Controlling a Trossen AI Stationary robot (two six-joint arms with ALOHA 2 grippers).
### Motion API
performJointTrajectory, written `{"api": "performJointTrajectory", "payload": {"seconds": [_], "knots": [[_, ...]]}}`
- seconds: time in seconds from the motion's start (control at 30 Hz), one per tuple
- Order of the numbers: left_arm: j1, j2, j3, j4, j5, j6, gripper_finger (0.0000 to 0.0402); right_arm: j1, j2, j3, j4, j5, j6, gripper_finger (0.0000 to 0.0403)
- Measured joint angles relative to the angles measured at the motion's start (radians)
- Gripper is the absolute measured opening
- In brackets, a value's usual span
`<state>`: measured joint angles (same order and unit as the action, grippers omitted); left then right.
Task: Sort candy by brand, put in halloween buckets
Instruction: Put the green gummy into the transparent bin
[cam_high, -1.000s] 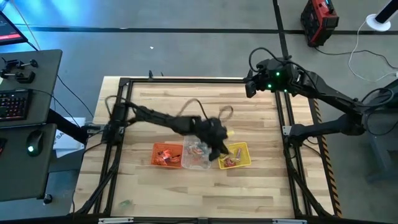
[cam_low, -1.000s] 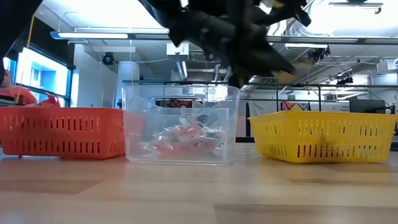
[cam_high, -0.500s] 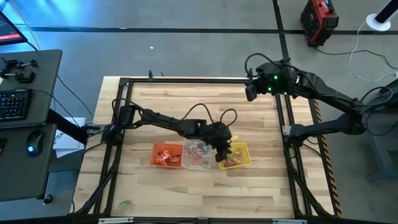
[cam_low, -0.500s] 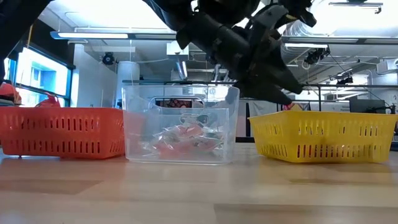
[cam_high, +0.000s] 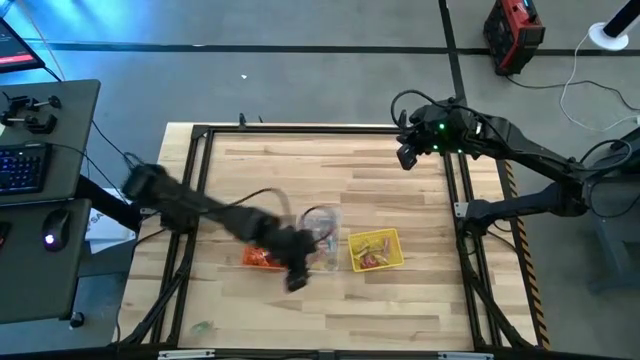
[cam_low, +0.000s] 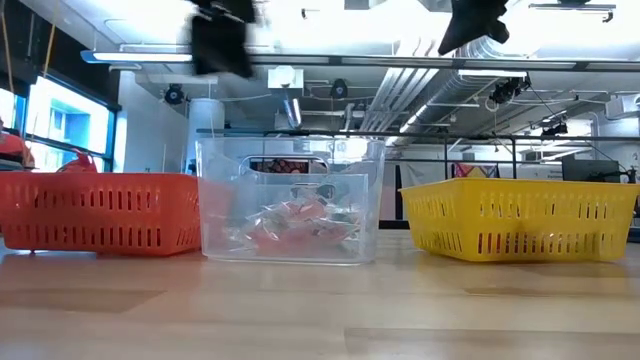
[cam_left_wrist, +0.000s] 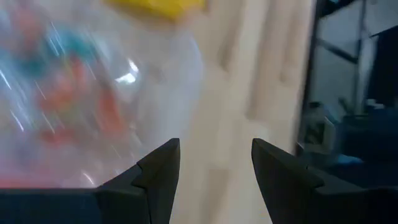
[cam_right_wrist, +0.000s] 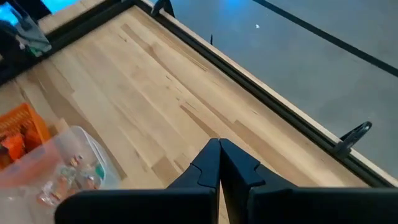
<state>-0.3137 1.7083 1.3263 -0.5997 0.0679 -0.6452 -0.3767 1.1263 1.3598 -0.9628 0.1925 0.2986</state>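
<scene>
A pale wood-plank table inside a black frame is sitting under workshop ceiling lights. Three buckets are standing in a row near its middle: the orange bucket, the clear bucket touching it, and the yellow bucket just apart.

The left gripper is hanging above the table at the clear bucket's near side, its fingers standing partly open with nothing between them. The right gripper is waiting over the far right corner, fingers pressed together, empty.

The candy is lying mostly in a loose heap in the clear bucket; a few pieces are showing in the yellow and orange ones.

Handling judgement: the pieces are looking very light, crinkly and slick, likely to slide or cling together. Pinching one piece across its body, from above, is looking safest; twisted wrapper ends would probably slip. The buckets are thin and light, so a push against a wall may shift them.
</scene>
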Motion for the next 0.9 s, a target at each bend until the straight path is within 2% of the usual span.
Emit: {"api": "performJointTrajectory", "payload": {"seconds": [0.1, 0.2, 0.3, 0.47, 0.67, 0.9], "knots": [[-0.141, -0.115, -0.102, -0.031, -0.020, -0.163, 0.0190, 0.000, 0.000, 0.000, -0.009, 0.001, -0.026, 0.0000], [-0.312, -0.168, -0.125, -0.123, -0.037, -0.312, 0.0187, 0.000, 0.000, 0.000, -0.009, 0.001, -0.038, 0.0000], [-0.473, -0.147, -0.129, -0.223, -0.032, -0.464, 0.0185, 0.000, 0.000, 0.000, -0.008, 0.001, -0.038, 0.0000], [-0.666, -0.048, -0.127, -0.242, 0.006, -0.704, 0.0184, 0.000, 0.000, 0.000, -0.006, 0.002, -0.038, 0.0000], [-0.740, 0.085, -0.129, -0.258, 0.205, -0.854, 0.0184, -0.001, 0.000, 0.000, -0.005, 0.002, -0.038, 0.0000], [-0.754, 0.160, -0.129, -0.285, 0.196, -0.861, 0.0184, -0.001, 0.000, 0.000, -0.005, 0.005, -0.029, 0.0000]]}}
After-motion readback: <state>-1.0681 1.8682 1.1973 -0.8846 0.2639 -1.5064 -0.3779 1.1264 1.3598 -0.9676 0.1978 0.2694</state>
